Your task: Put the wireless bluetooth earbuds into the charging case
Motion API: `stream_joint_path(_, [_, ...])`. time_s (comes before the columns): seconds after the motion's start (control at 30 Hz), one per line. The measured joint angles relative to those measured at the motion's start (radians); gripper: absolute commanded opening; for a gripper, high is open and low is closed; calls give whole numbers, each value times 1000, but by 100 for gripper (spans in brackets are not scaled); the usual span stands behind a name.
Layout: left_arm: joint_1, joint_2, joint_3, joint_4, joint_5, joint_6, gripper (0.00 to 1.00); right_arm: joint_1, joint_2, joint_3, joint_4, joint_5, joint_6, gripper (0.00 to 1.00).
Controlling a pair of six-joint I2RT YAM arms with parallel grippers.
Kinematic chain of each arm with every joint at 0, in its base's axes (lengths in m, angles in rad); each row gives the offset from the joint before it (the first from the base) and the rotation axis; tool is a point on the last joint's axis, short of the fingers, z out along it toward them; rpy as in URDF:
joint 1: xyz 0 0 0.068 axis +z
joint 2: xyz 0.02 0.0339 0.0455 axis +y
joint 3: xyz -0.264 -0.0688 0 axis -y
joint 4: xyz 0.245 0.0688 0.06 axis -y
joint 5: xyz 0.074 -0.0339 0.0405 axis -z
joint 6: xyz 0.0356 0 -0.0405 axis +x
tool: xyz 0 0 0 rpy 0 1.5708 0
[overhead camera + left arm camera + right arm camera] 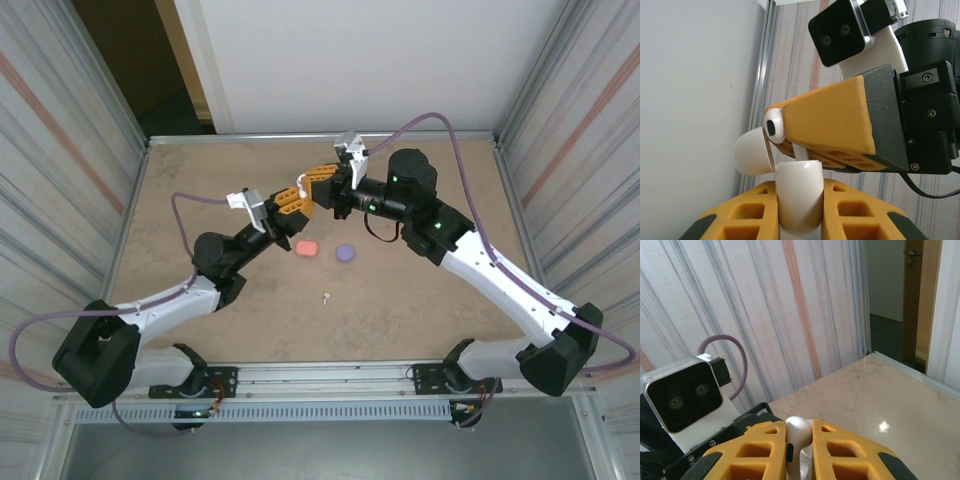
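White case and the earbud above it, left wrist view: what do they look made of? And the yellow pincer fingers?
Charging case: probably hard white plastic, a smooth satin shell with soft shading.
Earbud: glossy white plastic with a dark oval inset.
Fingers: matte yellow plastic, possibly printed, with open cut-out cells.

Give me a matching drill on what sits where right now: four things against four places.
Things:
1 white case
2 pink case
3 loose earbud
4 held earbud

Places:
a between the right gripper fingers
b on the table, just left of the purple case
c in the left gripper, lid open
d on the table, apart from both cases there

Pairs: 1-c; 2-b; 3-d; 4-a
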Motion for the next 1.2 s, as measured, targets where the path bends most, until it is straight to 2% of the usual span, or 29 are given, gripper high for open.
stream_joint_path(0.2, [0, 0, 0, 2, -12, 0, 0, 0, 0, -7, 2, 3, 0, 16])
stream_joint_path(0.43, [0, 0, -4, 2, -12, 1, 0, -1, 0, -12, 2, 2, 12, 21])
stream_joint_path(0.83, [0, 0, -5, 3, -11, 11, 0, -19, -4, -10, -9, -25, 31, 35])
stream_joint_path(1.2, [0, -19, -29, 14, 8, 87, 0, -67, -80, -6, -67, -27, 35, 47])
